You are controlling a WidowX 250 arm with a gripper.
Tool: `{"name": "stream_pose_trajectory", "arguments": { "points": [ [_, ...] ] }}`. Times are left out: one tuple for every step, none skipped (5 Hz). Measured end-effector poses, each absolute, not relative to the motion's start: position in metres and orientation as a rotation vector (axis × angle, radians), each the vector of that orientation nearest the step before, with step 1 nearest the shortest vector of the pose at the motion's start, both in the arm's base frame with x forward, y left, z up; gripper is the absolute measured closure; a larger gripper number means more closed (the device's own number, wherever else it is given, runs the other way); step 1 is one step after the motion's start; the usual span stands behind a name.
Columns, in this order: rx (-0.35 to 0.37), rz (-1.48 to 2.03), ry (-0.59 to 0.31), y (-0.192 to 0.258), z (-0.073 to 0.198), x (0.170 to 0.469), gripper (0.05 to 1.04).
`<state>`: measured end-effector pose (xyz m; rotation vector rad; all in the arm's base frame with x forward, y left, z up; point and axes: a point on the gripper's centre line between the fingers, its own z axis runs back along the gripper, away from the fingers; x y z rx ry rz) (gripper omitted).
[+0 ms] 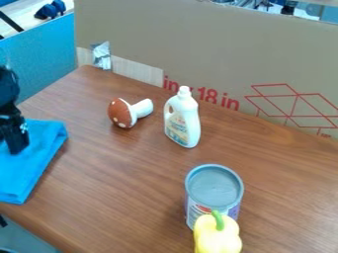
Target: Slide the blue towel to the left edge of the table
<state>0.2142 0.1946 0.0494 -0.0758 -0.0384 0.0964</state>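
Claw (17, 148) hangs over the blue cloth (36, 158) at the left edge of view, pointing down; whether it is apart or together, I cannot tell. The black arm (8, 89) enters from that side. Nearest, a yellow pepper (218, 237) meets the bottom edge of view, in front of a can (214, 187), both well apart from the cloth on the wooden tabletop (122, 183). Beyond stand an upright white bottle (184, 121) and, near it, a toy mushroom (122, 113) on its side. Cardboard (218, 54) walls the far edge.
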Motion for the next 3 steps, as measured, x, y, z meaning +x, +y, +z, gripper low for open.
{"name": "stream_pose_trajectory", "arguments": {
  "points": [
    [-0.036, 0.030, -0.082, 0.172, 0.068, 0.212, 0.082],
    [0.015, -0.056, -0.077, 0.139, 0.080, 0.204, 0.082],
    [0.061, -0.127, -0.030, 0.099, 0.088, 0.200, 0.082]
  ]
}}
